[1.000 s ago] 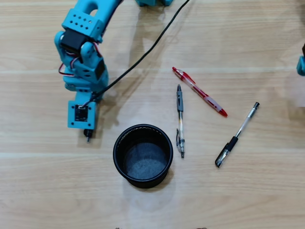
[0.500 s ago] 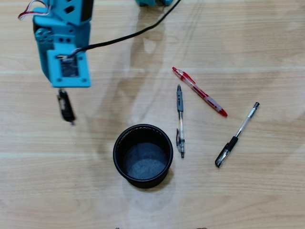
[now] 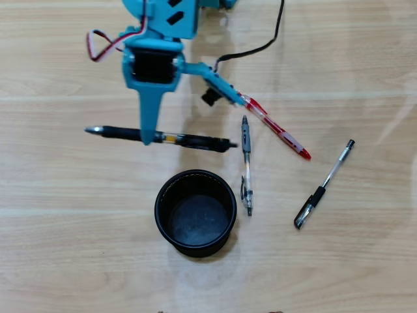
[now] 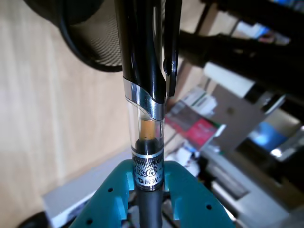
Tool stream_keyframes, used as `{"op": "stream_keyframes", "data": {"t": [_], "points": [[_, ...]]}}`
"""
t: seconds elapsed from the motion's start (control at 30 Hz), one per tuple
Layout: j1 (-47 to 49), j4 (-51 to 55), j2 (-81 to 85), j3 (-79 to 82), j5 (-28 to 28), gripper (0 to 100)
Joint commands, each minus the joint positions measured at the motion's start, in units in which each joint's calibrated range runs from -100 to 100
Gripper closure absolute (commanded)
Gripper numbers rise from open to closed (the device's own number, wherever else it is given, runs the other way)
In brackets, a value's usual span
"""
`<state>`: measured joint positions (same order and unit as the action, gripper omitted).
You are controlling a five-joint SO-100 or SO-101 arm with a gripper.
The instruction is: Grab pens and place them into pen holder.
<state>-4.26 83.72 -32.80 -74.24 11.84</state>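
We see the wooden table with the pen holder standing empty. Our gripper is clamped on the black pen, held level above the table just beyond the holder's rim. Three other pens lie to the right in the overhead view. We judge the carry is under way; next the pen must tip upright over the opening.

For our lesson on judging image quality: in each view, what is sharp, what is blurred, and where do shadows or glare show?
Overhead view: evenly lit and sharp; the pen holder and the held black pen read clearly, with soft arm shadows on the table. Wrist view: the black pen between the jaws is crisp with bright glints, while the mesh holder and the room behind are out of focus.
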Motion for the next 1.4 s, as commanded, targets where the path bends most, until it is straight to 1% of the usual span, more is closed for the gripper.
{"op": "stream_keyframes", "data": {"t": [0.0,0.07,0.3,0.43,0.63,0.77,1.07,1.37], "points": [[0.31,-7.36,3.63,0.04,4.78,98],[0.55,-12.69,3.63,3.03,6.14,98],[1.12,-31.08,3.63,12.72,6.56,98],[1.12,-37.44,3.63,17.97,8.44,98],[-0.41,-43.88,3.55,26.12,9.49,98],[-2.27,-45.35,3.55,28.2,9.75,98],[-3.56,-44.66,3.47,29.01,14.03,98],[-2.91,-45.26,2.2,29.56,13.98,98]]}}
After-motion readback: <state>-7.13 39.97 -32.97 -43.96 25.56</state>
